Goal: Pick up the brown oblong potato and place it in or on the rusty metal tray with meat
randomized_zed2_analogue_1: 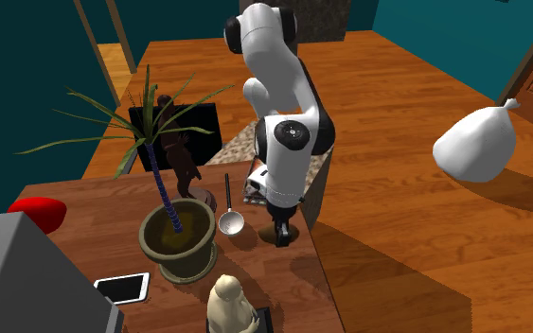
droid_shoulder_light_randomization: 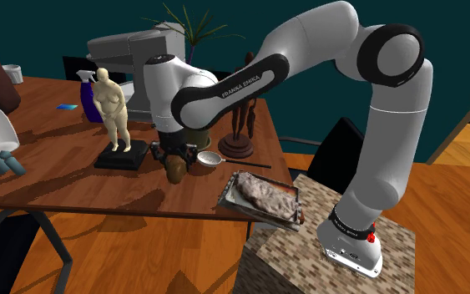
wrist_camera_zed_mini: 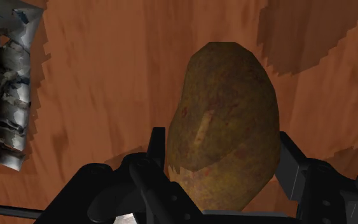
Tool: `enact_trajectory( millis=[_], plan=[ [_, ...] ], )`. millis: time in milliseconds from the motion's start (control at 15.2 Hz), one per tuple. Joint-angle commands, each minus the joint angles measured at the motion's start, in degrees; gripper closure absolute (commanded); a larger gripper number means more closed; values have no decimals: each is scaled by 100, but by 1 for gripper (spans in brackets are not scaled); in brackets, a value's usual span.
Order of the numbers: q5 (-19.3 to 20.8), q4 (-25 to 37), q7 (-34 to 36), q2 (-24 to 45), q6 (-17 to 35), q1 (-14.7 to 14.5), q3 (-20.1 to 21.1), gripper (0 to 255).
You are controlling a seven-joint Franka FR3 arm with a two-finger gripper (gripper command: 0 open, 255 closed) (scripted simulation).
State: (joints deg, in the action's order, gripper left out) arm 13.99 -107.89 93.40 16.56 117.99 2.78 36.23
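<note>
Potato [wrist_camera_zed_mini: 225, 121] | within the open hand [wrist_camera_zed_mini: 222, 143], its end jutting past both fingers | tray [droid_shoulder_light_randomization: 229, 192] near, apart

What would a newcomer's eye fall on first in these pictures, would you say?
The big white Franka arm bending over the wooden table, its black gripper open around a brown potato. Next, the rusty tray of meat at the table's corner, beside the stand.
</note>
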Motion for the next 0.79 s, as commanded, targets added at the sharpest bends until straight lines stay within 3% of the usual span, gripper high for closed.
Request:
enact_trajectory(
  millis=[0,726],
  plan=[
    [-54,80,-42,-63,-131,14,20,255],
    [-303,588,-232,-369,-871,67,101,255]
  ],
)
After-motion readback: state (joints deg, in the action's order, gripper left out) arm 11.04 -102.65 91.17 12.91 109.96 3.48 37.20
